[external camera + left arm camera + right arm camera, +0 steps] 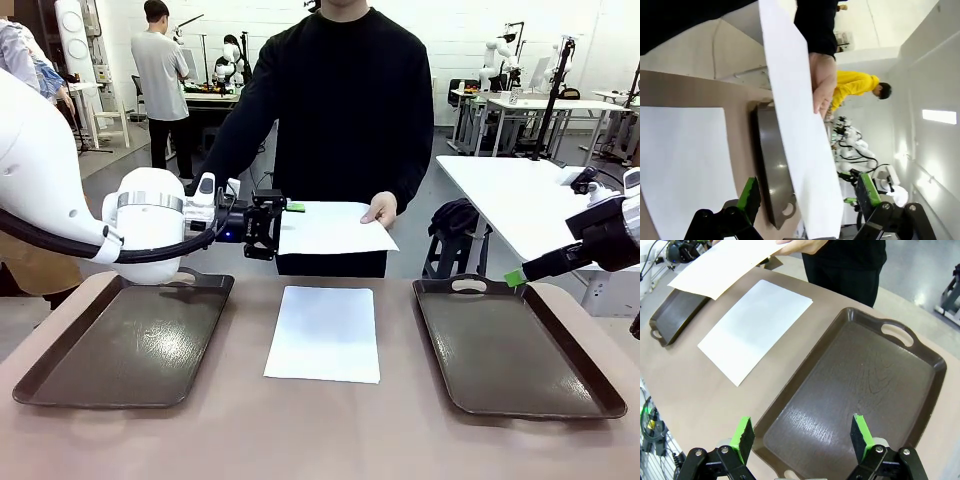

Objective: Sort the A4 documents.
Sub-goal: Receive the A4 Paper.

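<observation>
One A4 document [323, 333] lies flat on the table's middle, between the two trays; it is also in the right wrist view [755, 327]. A person's hand [380, 208] holds a second white sheet [335, 228] level above the table's far edge. My left gripper [280, 228] is open at that sheet's left edge. In the left wrist view the held sheet [800, 150] passes between the spread green pads [750, 192] without being pinched. My right gripper [802, 435] hangs open above the right tray [855, 385] with nothing in it; its green fingertip [515, 277] pokes in at the right.
A dark brown tray [125, 340] sits at the left and another [515, 345] at the right, both bare. The person stands at the far side, behind the middle. Bare table runs along the near edge.
</observation>
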Controlling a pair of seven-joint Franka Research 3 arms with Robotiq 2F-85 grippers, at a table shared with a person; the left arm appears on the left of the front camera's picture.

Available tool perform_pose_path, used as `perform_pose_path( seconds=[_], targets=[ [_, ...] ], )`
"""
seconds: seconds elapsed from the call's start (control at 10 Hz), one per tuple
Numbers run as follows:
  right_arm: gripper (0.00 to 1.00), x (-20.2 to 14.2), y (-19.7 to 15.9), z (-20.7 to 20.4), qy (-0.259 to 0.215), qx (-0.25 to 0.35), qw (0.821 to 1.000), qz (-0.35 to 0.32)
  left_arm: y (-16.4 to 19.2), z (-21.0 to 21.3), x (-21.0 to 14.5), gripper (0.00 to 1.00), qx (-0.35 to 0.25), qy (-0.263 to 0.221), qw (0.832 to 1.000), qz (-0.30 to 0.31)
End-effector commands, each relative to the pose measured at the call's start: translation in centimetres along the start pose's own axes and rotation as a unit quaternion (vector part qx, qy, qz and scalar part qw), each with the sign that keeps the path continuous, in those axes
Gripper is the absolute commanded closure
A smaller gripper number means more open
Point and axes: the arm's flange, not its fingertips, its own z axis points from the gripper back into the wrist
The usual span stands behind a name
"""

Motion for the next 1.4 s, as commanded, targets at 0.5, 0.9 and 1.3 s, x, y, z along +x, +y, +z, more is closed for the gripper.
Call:
perform_pose_path(
  seconds=[0.5, 0.9, 1.3],
  targets=[
    [0.0, -0.1, -0.3, -0.4, -0.005, 0.008, 1.0, -0.002, 0.7, -1.0, -1.1, 0.0, -0.05, 0.009, 0.997, 0.059],
    [0.0, -0.1, -0.3, -0.4, -0.005, 0.008, 1.0, -0.002, 1.4, -1.7, -0.6, 0.0, -0.05, 0.017, 0.997, 0.059],
    [0.0, -0.1, -0.3, -0.4, -0.005, 0.008, 1.0, -0.002, 1.9, -1.5, 0.2, 0.0, -0.045, 0.017, 0.997, 0.064]
  ],
)
